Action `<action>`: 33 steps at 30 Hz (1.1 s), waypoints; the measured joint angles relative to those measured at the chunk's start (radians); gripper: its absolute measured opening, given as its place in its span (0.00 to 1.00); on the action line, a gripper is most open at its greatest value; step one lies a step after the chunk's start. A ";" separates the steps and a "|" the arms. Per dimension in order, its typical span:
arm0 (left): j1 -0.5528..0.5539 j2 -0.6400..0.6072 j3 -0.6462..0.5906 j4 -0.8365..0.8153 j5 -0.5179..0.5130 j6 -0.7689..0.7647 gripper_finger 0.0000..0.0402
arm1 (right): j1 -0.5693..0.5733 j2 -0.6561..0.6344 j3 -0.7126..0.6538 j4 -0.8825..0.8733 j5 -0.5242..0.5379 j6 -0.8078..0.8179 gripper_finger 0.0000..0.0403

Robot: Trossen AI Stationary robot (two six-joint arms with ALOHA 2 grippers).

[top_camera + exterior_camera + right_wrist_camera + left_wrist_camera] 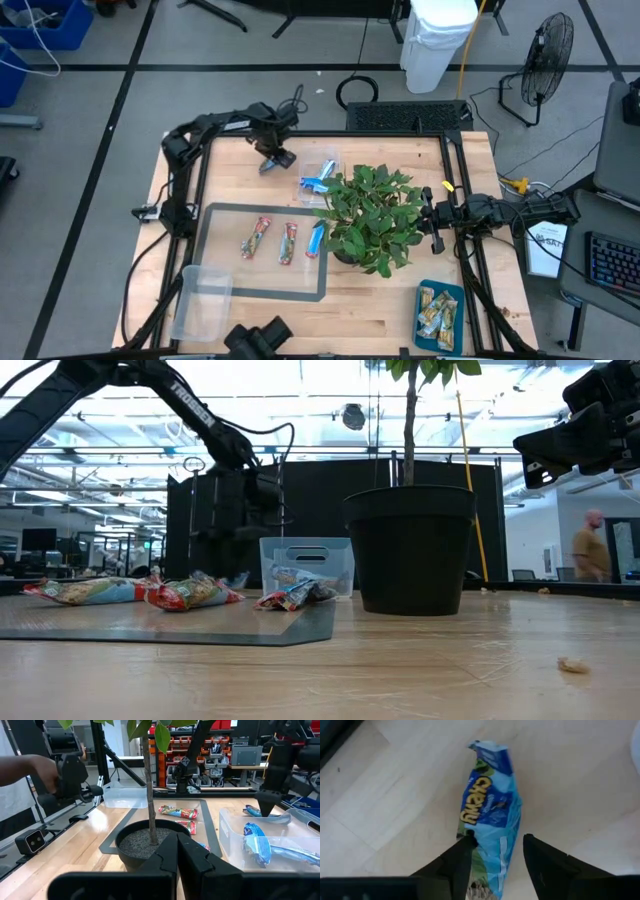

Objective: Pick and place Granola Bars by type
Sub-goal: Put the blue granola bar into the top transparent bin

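Note:
My left gripper (275,160) hangs pointing down over the bare wood at the table's far side, just left of a clear tub (320,180). It is open. A blue-wrapped granola bar (490,805) lies lengthwise between its fingers. The tub holds more blue bars (257,842). Two red bars (255,238) (288,243) and one blue bar (317,238) lie flat on the grey mat (215,215). Green bars (438,315) lie in the teal tray (422,300). My right gripper (432,215) waits shut and level at the right, beside the plant. My left gripper comes from above, its fingers standing on either side of the blue bar's near end and lying along the bar. One fingertip (467,840) is at the wrapper's edge (475,832). I cannot tell whether it touches, or whether the bar rests on the wood.
A potted plant (370,215) stands mid-table between the arms, its leaves reaching over the tub's side. An empty clear tub (200,300) sits near left. A person's hand (25,770) is on a dark control arm by the near edge.

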 joint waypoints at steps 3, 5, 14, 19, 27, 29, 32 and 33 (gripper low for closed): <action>0.000 0.003 0.000 -0.008 -0.024 0.002 0.46 | 0.000 0.000 0.000 0.000 0.000 0.000 0.00; 0.000 0.002 0.000 -0.009 -0.057 -0.003 0.44 | 0.000 0.000 0.000 0.000 0.000 0.000 0.00; 0.000 -0.002 0.000 -0.020 -0.076 -0.009 0.14 | 0.000 0.000 0.000 0.000 0.000 0.000 0.00; -0.003 -0.003 0.000 -0.011 -0.109 -0.007 0.02 | 0.000 0.000 0.000 0.000 0.000 0.000 0.00; -0.068 -0.098 0.000 -0.018 -0.182 0.011 0.01 | 0.000 0.000 0.000 0.000 0.000 0.000 0.00; -0.100 -0.154 0.000 -0.018 -0.181 0.011 0.01 | 0.000 0.000 0.000 0.000 0.000 0.000 0.00; -0.160 -0.252 0.000 -0.014 -0.168 -0.003 0.00 | 0.000 0.000 0.000 0.000 0.000 0.000 0.00; -0.184 -0.282 0.000 -0.009 -0.156 -0.009 0.00 | 0.000 0.000 0.000 0.000 0.000 0.000 0.00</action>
